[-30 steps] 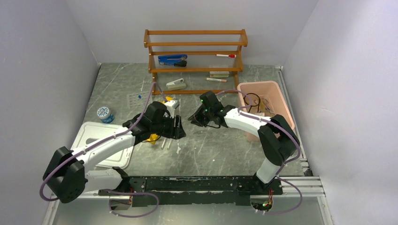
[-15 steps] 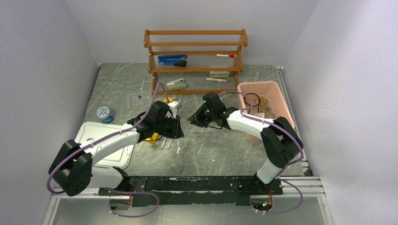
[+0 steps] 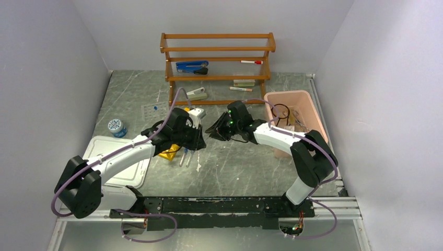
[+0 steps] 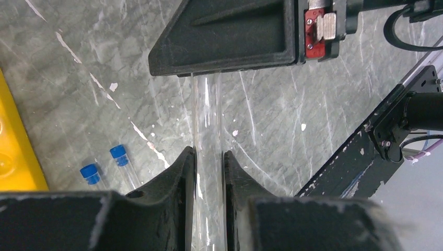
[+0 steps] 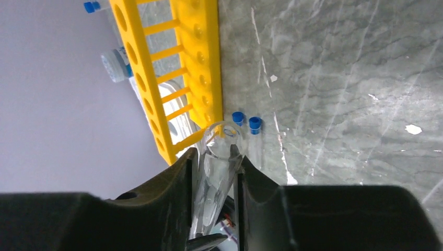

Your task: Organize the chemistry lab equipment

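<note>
– Breakage is the worry here. The left pincer [image 4: 208, 157] is clamped on one end of the glass tube [image 4: 206, 115], and the right pincer [image 5: 215, 157] looks closed on the other end. With both arms gripping one thin piece of glass, any pull or twist out of step could snap it.

– And a drop?

– That too. If one side lets go before the other has a firm hold, the smooth glass could slide out and hit the table [image 3: 235, 162]. It might land on the two capped tubes [image 4: 119, 155] lying loose just beside the yellow rack [image 5: 156, 89].

– So where is the tube, exactly?

– Off the table, bridging the gap between the two arms. In the left wrist view it runs straight out from between the left fingers and disappears under the body of the right pincer. In the right wrist view its open mouth sits between that pincer's fingers, which press in on either side. The rack lies beyond and to the left, apart from the tube.
</note>
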You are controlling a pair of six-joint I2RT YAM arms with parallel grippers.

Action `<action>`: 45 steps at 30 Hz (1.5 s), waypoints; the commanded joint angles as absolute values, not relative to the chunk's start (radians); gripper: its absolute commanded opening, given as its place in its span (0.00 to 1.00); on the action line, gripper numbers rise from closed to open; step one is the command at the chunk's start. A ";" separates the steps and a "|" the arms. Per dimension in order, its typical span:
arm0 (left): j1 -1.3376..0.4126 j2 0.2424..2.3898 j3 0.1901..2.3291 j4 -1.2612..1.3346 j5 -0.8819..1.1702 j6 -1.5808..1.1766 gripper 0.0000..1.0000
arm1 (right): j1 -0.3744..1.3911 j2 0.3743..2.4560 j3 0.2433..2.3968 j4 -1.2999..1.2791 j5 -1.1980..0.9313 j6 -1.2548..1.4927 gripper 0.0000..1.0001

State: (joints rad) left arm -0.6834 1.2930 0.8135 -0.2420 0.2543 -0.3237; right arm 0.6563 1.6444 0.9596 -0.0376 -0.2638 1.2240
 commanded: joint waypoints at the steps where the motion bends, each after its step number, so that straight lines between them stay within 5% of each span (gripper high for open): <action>1: -0.687 1.265 0.857 -0.249 0.259 -0.287 0.07 | 0.626 1.600 0.921 0.017 -0.301 1.282 0.27; 4: -0.687 1.251 0.857 -0.256 0.251 -0.293 0.16 | 0.608 1.565 0.900 0.029 -0.300 1.322 0.21; 9: -0.687 1.183 0.862 -0.225 0.243 -0.367 0.59 | 0.566 1.522 0.880 0.056 -0.330 1.403 0.15; 13: -0.687 1.103 0.848 -0.147 0.180 -0.502 0.70 | 0.535 1.476 0.860 0.122 -0.364 1.509 0.15; 29: -0.687 0.991 0.804 0.008 -0.044 -0.749 0.74 | 0.521 1.441 0.844 0.378 -0.448 1.885 0.15; 45: -0.687 0.975 0.745 0.168 -0.018 -0.817 0.49 | 0.537 1.413 0.806 0.379 -0.401 1.972 0.14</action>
State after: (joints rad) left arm -0.6899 0.9688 0.7483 0.0940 -0.0006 -0.8051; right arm 0.5297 1.4372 0.8181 0.3714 -0.4122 1.9495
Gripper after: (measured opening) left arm 0.543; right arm 0.261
